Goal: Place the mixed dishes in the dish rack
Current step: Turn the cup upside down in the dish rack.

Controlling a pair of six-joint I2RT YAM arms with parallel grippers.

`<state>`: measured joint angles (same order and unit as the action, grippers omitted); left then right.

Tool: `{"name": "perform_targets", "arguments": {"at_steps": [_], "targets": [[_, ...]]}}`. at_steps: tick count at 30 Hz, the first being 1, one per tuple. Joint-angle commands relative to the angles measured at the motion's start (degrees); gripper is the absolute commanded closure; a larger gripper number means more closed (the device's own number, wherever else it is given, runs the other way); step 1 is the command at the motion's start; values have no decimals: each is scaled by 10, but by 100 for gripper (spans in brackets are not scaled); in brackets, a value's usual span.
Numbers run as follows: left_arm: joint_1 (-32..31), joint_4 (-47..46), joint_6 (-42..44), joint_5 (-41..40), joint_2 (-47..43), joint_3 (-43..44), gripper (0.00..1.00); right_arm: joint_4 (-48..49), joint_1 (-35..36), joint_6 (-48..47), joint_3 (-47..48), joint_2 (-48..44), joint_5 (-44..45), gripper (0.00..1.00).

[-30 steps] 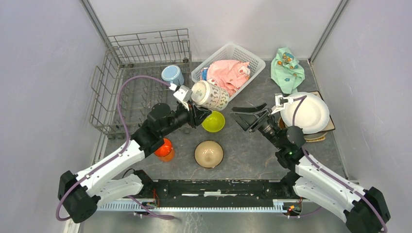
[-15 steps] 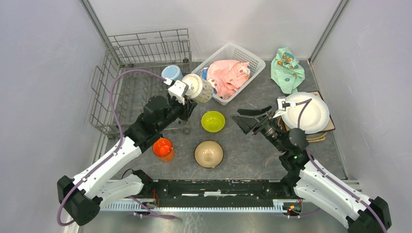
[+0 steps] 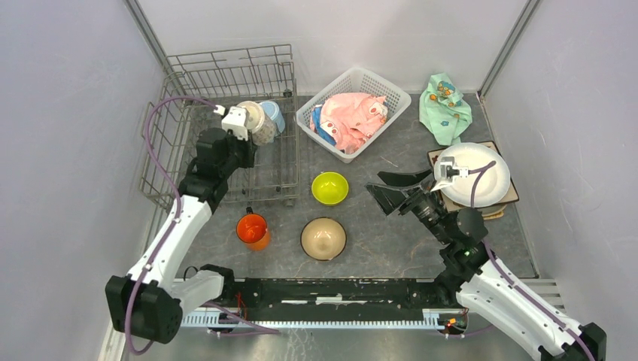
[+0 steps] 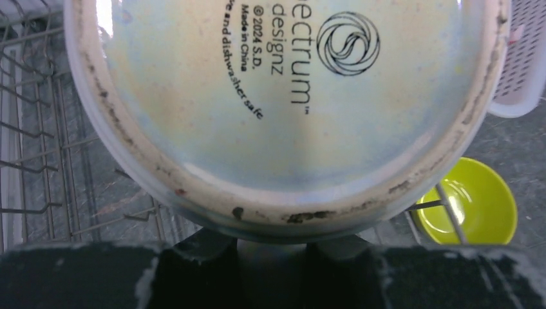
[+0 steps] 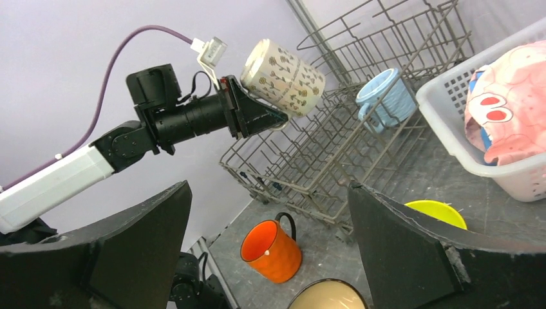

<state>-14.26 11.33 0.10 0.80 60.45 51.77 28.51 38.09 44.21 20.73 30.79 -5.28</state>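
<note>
White patterned mug (image 5: 283,67), probably hard, slick, chip-prone ceramic, hangs tilted over the dish rack (image 3: 229,73), clamped in the left gripper (image 5: 261,106); the right gripper (image 3: 376,183) gapes empty.

mug (image 4: 283,116) base cut off at top, dark plate (image 3: 514,195) mostly under white plate (image 3: 489,180)
</note>
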Motion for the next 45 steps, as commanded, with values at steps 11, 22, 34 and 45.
{"name": "perform_targets", "arguments": {"at_steps": [11,22,34,45], "targets": [[61,-84,105,156,114,70,98,-45,-1,-33,1,-25,14,2],[62,-104,114,182,195,87,98,-54,-1,-46,15,-21,18,2],[63,-112,125,188,253,99,94,-42,-1,-32,19,9,8,2],[62,-140,120,170,285,93,93,-50,-1,-38,19,-5,12,2]]}}
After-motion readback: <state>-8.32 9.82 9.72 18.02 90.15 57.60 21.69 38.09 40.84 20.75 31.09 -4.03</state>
